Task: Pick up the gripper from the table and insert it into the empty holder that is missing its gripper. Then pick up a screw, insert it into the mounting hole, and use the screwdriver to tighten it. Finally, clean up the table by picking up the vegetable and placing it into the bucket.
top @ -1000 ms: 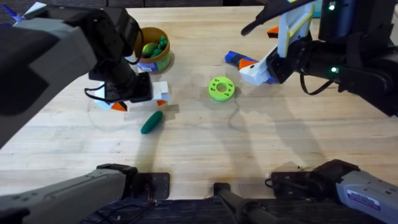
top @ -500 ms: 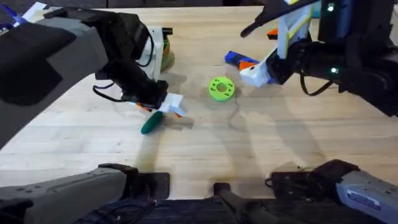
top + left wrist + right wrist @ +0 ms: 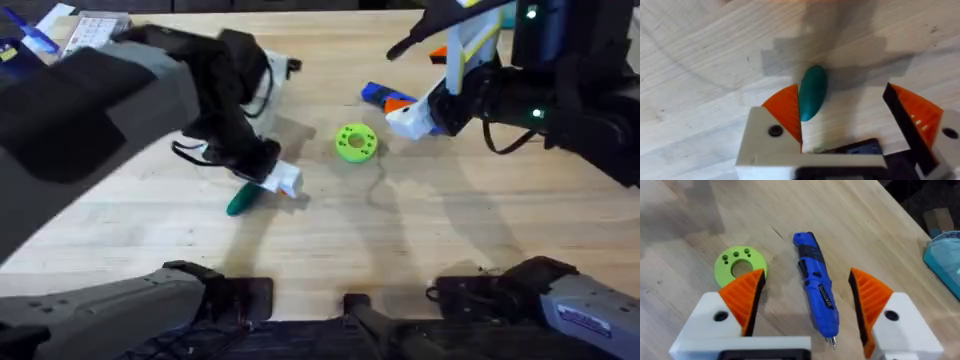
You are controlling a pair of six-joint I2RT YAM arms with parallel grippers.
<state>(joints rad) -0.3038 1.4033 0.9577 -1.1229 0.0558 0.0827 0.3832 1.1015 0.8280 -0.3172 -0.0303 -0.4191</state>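
The vegetable (image 3: 243,198), a small dark green oblong, lies on the wooden table left of centre. My left gripper (image 3: 270,185) hovers low over its right end, open. In the left wrist view the vegetable (image 3: 812,92) sits between the orange pads (image 3: 785,107), close against one of them, with the left gripper (image 3: 842,100) wide open. My right gripper (image 3: 412,118) stands open at the back right over the blue screwdriver (image 3: 384,96). The right wrist view shows that screwdriver (image 3: 816,292) lying between the spread fingers of the right gripper (image 3: 807,280). The bucket is hidden under my left arm.
A bright green flat ring with holes (image 3: 355,142) lies mid-table, near the screwdriver; it also appears in the right wrist view (image 3: 740,265). A white and yellow frame (image 3: 462,45) rises at the back right. A clear plastic box with small compartments lies at the far left corner.
My left arm swung right and toward the near side, bringing its open gripper down to the vegetable and covering the bucket. The right arm has not moved.
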